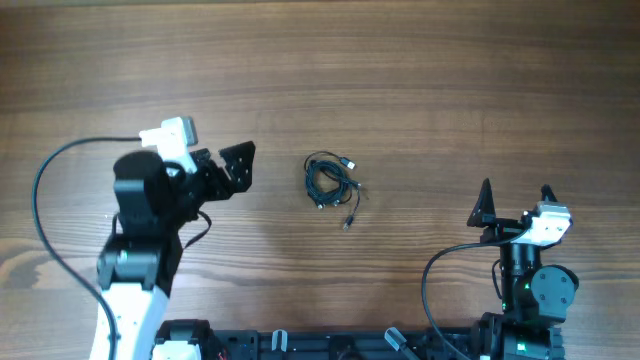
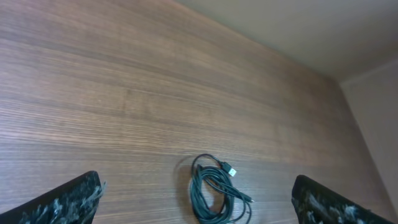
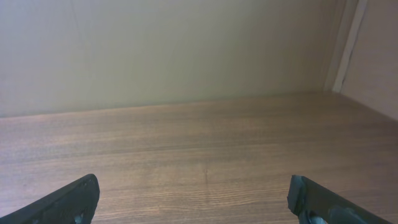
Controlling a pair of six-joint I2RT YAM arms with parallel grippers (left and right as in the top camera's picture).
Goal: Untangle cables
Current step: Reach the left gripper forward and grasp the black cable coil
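- Cables (image 1: 330, 180) lay in one small, dark bundle of loops near the middle of the wooden worktop (image 1: 420, 60), between the two arms and touched by neither.
- One small plug (image 1: 348, 163) stuck out at the bundle's upper right, and a loose end (image 1: 347, 222) trailed out below it.
- The left arm (image 1: 140, 200) stood to the left of the bundle. The left jaws were spread wide, released and holding nothing, and pointed toward the loops from nearby.
- In the left wrist view, the coil (image 2: 214, 196) sat low between the two spread fingertips, flat on the wood.
- The right arm (image 1: 535, 270) stood well apart, at the near right corner. The right jaws were likewise parted and empty, facing wood and a pale wall (image 3: 186, 50).
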